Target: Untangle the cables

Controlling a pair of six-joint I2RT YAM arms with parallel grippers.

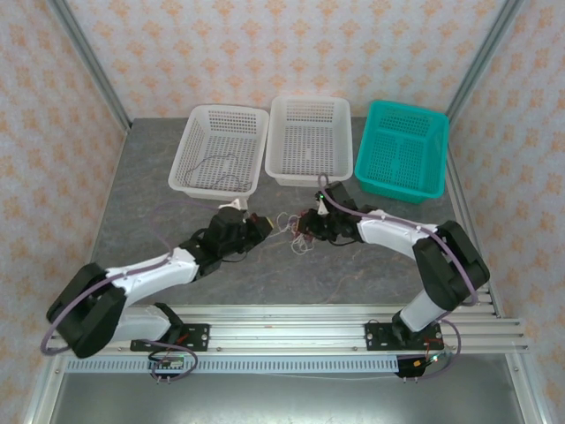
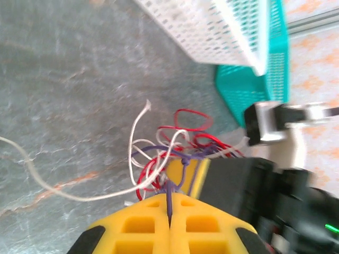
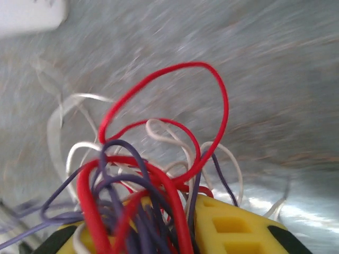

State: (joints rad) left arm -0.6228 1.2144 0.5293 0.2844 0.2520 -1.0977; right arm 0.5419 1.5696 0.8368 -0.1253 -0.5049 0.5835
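Holding is one-sided: one purple strand pinched by the left fingers [image 2: 169, 211], the knot of cables [image 1: 296, 231] loose at the opening right fingers [image 3: 143, 227] — kept at the middle of the tabletop [image 1: 353, 274], presumably for pull-apart.

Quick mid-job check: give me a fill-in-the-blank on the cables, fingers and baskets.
The left arm's yellow fingers are shut on one thin ___ wire.
The tangle of thin red, white and purple cables lies ___ those fingers and the right arm's yellow fingers.
The rightmost perforated plastic basket is ___.
Missing: purple; between; teal
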